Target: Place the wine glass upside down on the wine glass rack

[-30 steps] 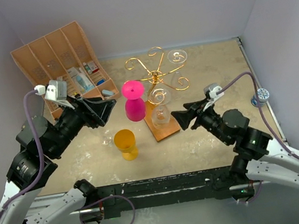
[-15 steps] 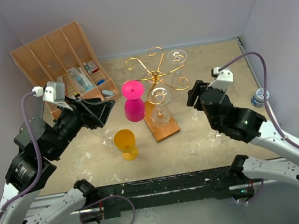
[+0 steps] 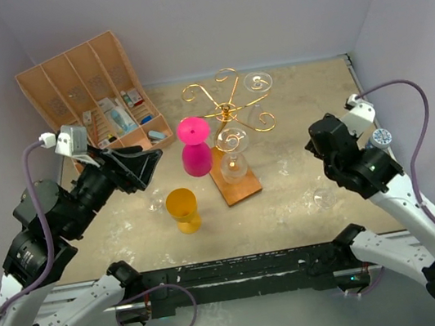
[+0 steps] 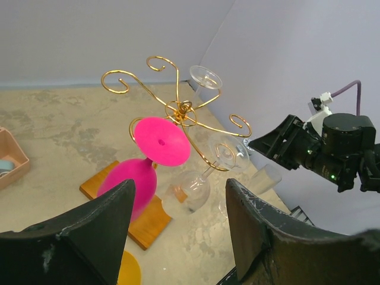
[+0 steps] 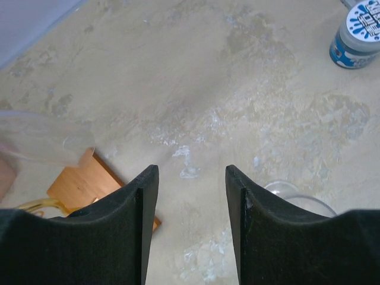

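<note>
My right gripper (image 5: 191, 177) hangs over bare table on the right side with its black fingers partly open, holding and touching nothing. Just near of it a second clear glass (image 5: 295, 199) stands on the table, and a small blue-capped bottle (image 5: 359, 27) sits farther right.

My left gripper (image 4: 178, 191) is partly open and empty too, raised on the left and aimed at the gold wire wine glass rack (image 4: 178, 110), which I judge gives its camera a view of the hanging.

The clear wine glass (image 3: 233, 169) hangs upside down from a near scroll arm of the rack, bowl down over the brown wooden base and foot up at the curl. That placing lets the wire carry it by the foot. From these views I cannot be sure the foot sits fully in the curl.

To its left a pink glass (image 3: 197, 156) is inverted by the same rack. A yellow goblet (image 3: 182, 210) stands on the table nearer me. The tan compartmented organiser box (image 3: 64, 80) lies far left, well apart.
</note>
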Tool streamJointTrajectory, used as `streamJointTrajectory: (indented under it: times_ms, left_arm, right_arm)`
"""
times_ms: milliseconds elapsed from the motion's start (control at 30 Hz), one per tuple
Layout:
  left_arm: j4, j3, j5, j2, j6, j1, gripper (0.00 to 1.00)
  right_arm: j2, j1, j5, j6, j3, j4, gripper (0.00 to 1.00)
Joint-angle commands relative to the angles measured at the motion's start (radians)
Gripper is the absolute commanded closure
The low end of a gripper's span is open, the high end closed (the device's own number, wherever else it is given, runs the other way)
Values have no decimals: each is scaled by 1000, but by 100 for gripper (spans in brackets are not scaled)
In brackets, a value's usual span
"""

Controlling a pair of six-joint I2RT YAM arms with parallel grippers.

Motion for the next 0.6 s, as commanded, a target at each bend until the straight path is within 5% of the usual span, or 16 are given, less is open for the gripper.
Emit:
streamJointTrajectory:
  times_ms: [0, 567]
  left_arm:
    - [28, -11, -12, 6, 17, -1, 40]
    - [27, -23, -28, 17, 21, -2, 40]
  right_arm:
    - [-83, -5, -15, 138, 5, -137, 49]
    - [-149, -5, -20, 364, -40, -265, 55]
